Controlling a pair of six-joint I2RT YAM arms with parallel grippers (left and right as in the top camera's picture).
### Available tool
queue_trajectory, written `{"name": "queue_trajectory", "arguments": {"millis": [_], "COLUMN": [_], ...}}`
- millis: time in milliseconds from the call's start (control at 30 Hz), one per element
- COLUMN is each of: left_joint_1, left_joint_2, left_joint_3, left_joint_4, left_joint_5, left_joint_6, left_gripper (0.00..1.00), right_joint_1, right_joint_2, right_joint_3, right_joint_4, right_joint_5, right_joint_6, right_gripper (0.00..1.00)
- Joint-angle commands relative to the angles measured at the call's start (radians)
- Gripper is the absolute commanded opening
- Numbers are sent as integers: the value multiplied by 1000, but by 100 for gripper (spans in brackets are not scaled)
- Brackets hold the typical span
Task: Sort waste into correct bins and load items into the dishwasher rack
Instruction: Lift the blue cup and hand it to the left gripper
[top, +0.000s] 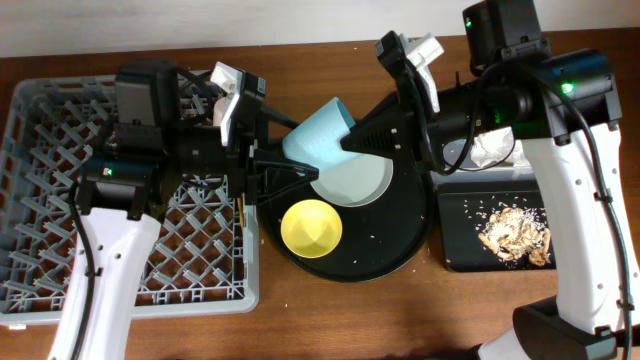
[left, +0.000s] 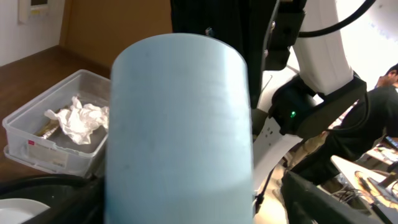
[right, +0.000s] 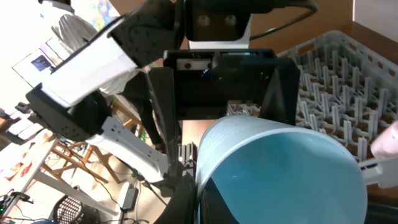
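Clear tub (left: 37, 155) holds napkin (left: 78, 118), black tray (top: 465, 240) scraps (top: 515, 235); right jaws clamp blue cup (top: 318, 135), left jaws unclear.

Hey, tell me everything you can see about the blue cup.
The blue cup is small, pale blue and smooth, plastic-looking, with a plain wall and no handle. It is off the table, tilted, above the round black tray. Its open mouth faces the right tool, which seems to grip the rim. Its base points toward the left tool. The inside looks empty.

The cup (top: 318, 135) is pale blue, the bowl (top: 311, 227) yellow, the latticed rack (top: 40, 200) grey.
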Motion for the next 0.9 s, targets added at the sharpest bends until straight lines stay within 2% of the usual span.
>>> {"name": "queue_trajectory", "arguments": {"millis": [0,167,200,267,333,433,467,567,633,800,833,867], "left_joint_1": [-7,-37,-39,-39,-39,-39,-39,-39,-39,-39,-39,-39], "left_joint_2": [-29,-29,-29,-29,-29,-29,-29,-29,-29,-29,-29,-29], "left_joint_3": [3,3,3,3,3,3,3,3,3,3,3,3], "left_joint_4": [2,2,2,2,2,2,2,2,2,-5,-5,-5], "left_joint_5": [45,44,43,21,-1,-8,-8,-8,-8,-8,-9,-9], "left_joint_6": [12,13,13,12,12,12,12,12,12,13,13,13], "left_gripper": [80,78,73,56,45,43,43,42,42,41,41,41], "right_joint_1": [10,24,24,24,24,24,24,17,-4,-98,-108,-114], "right_joint_2": [-4,-4,-4,-4,-4,-4,-4,-4,-4,-4,-4,-4], "right_joint_3": [-4,-4,-4,-4,-4,-4,-4,-3,-3,-4,-4,-4], "right_joint_4": [10,17,17,16,16,12,12,17,17,8,-1,-16], "right_joint_5": [-51,-60,-60,-59,-59,-59,-59,-59,-59,-58,-53,-40], "right_joint_6": [-12,-12,-12,-12,-12,-11,-11,-11,-11,-11,-11,-11], "right_gripper": [4,4,4,4,4,4,8,33,42,45,43,36]}}
